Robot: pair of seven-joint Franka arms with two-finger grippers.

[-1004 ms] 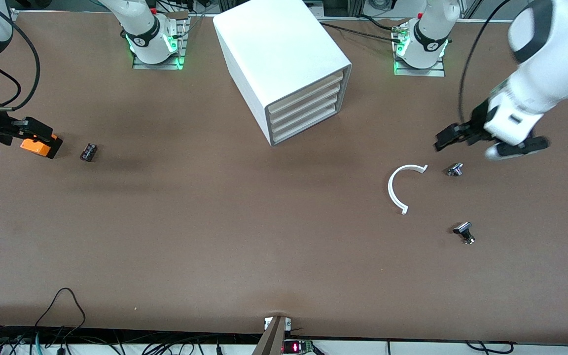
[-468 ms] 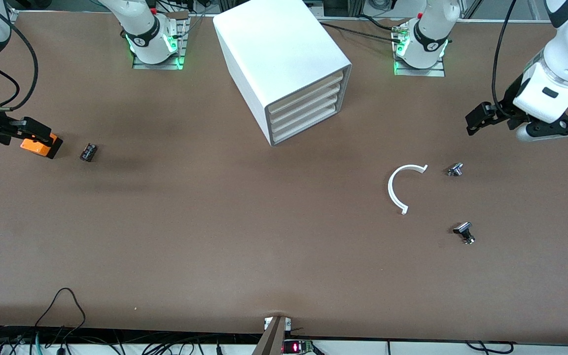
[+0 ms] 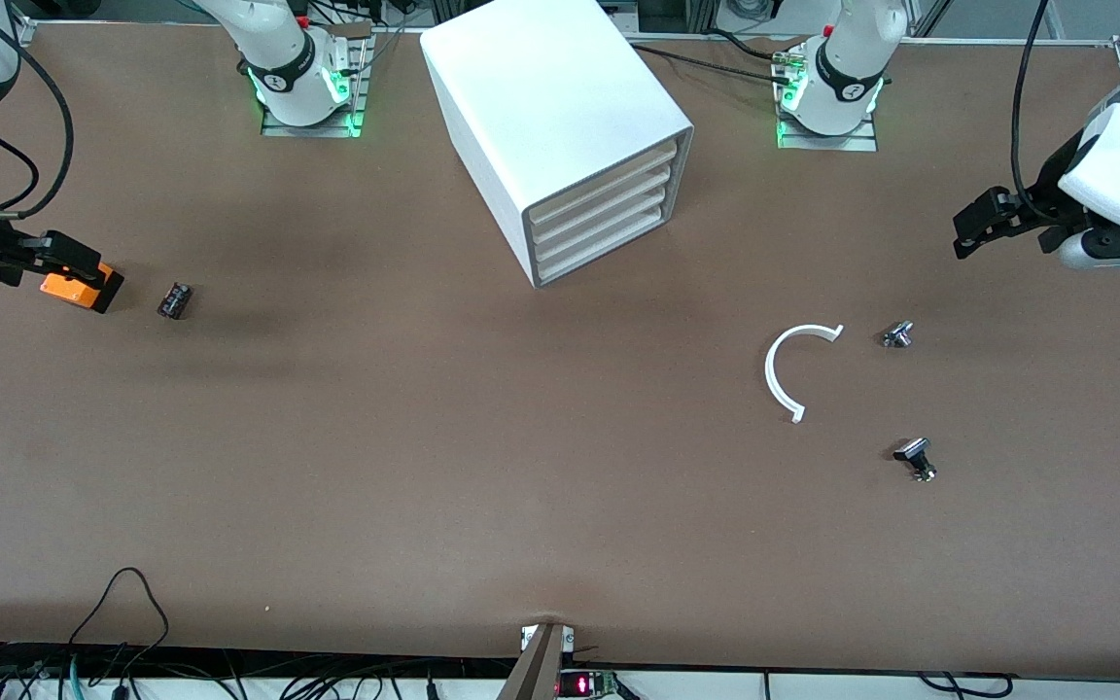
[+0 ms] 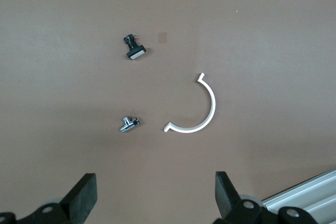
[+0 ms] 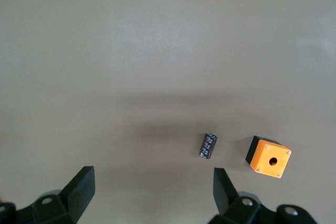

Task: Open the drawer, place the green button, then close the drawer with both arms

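**Both tools up, drawer shut**

At the right arm's end, the right tool [image 5: 152, 195] hangs over the bench [image 3: 424, 467] with its fingers apart and empty. Under it lie an orange box [image 3: 69, 288] and, just beside it, a small dark part [image 3: 174, 299]; I cannot tell if that is the button. Mid-bench stands the cabinet [image 3: 560, 97], its lowest drawer [image 3: 599, 249] pushed in flush. Toward the left arm's end lie a white half ring [image 3: 779, 374] and two knobs [image 3: 897, 334] [image 3: 915, 457]. The left tool [image 4: 155, 198] hangs above them, fingers apart, empty.
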